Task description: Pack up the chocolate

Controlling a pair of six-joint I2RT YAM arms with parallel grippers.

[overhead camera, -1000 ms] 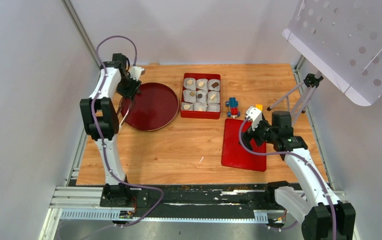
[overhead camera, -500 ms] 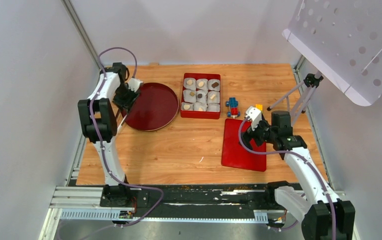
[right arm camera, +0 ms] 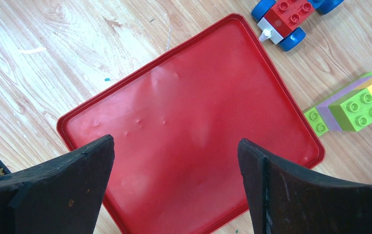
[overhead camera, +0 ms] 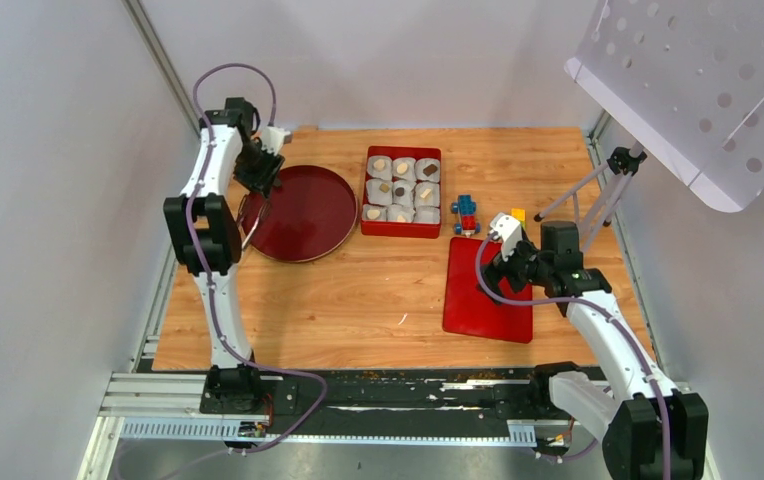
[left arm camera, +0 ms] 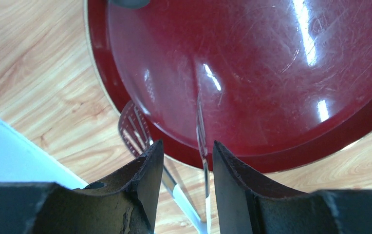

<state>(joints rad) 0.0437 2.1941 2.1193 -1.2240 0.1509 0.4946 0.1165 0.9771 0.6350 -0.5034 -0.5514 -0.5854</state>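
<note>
- Looking down from above, you find the chocolate [overhead camera: 399, 188] as small dark and tan lumps, one in each of eight of the nine white paper cups [overhead camera: 426, 214]. The cups sit three by three inside a red box [overhead camera: 401, 231] near the far edge of the counter [overhead camera: 358, 300], about midway along it.
- Your left fingers [left arm camera: 147, 170] hang over the left rim of a round dark red tray [left arm camera: 271, 73], which lies just left of the box.
- They are partly closed, with the arms of metal tongs [left arm camera: 133, 129] running out between them. You cannot tell whether they are pinching the tongs.
- The slotted tip of the tongs lies just outside the tray's rim, and the other arm reaches over the tray.
- Your right fingers [right arm camera: 77, 170] are spread wide with nothing between them, above a flat red lid [right arm camera: 194, 146] lying toward the counter's right side.
- A toy car [right arm camera: 291, 17] and a few coloured blocks [right arm camera: 354, 105] lie just beyond the lid's far edge.
</note>
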